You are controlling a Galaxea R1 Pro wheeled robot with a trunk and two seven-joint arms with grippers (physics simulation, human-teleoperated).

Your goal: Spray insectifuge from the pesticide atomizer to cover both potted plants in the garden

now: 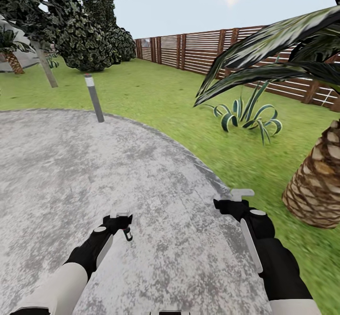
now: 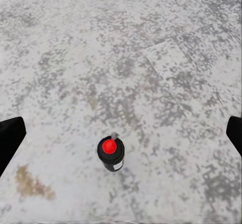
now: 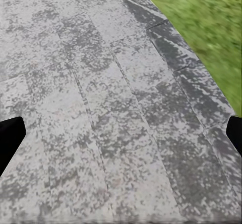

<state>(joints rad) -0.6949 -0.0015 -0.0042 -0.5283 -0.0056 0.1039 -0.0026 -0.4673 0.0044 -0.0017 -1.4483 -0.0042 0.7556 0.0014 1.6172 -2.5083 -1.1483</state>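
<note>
So the robot's parked on a round patio of mottled grey stone (image 1: 94, 173) that takes up the lower left of the head view. The garden lawn (image 1: 165, 93) wraps around it, bright green and a bit blurry, running back to a brown slatted wooden fence (image 1: 203, 50) across the upper right. Dark leafy bushes (image 1: 89, 31) sit upper left, a scaly palm trunk (image 1: 318, 187) at the right edge, and a spiky striped-leaf plant (image 1: 245, 116) grows in the grass mid-right. A short grey post (image 1: 94, 97) stands at the patio's edge. The left gripper (image 1: 120, 220) and right gripper (image 1: 236, 199) hover low over the stone. Both are spread wide, with black fingertips (image 2: 10, 138) at the wrist views' edges, same on the right (image 3: 10, 138). The left wrist view has a small black cylinder with a red top (image 2: 111, 153), no idea what it is.
</note>
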